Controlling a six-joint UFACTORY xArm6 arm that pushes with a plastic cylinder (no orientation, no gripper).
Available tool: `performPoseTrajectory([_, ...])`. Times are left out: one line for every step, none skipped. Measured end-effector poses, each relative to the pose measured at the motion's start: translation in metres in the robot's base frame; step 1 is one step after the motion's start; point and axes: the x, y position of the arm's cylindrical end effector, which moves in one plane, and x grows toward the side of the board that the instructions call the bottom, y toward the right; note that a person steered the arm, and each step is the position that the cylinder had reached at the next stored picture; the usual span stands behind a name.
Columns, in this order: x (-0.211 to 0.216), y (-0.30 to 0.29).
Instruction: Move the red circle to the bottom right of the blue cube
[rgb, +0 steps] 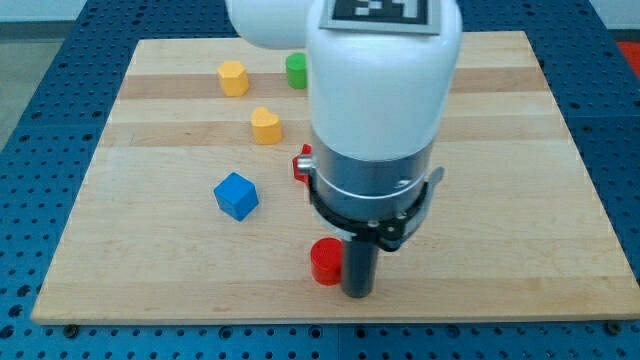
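Note:
The red circle (325, 261) is a short red cylinder near the board's bottom edge, just left of centre. The blue cube (236, 195) lies up and to the left of it, well apart. My tip (358, 294) is the lower end of the dark rod and stands right beside the red circle on its right side, touching or nearly touching it. The white arm body hides the board above the rod.
A yellow hexagonal block (233, 77) and a green cylinder (296, 70) sit near the view's top. A yellow heart-shaped block (266, 125) lies below them. Another red block (301, 163) is partly hidden behind the arm. The wooden board (520, 200) lies on a blue perforated table.

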Motion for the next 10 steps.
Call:
performPoseTrajectory([0.000, -0.014])
performPoseTrajectory([0.000, -0.023])
performPoseTrajectory([0.000, -0.042])
performPoseTrajectory([0.000, -0.042])
performPoseTrajectory([-0.001, -0.022])
performPoseTrajectory([-0.001, 0.013])
performPoseTrajectory([-0.015, 0.019])
performPoseTrajectory([-0.015, 0.019])
performPoseTrajectory([-0.017, 0.000])
performPoseTrajectory([-0.017, -0.001])
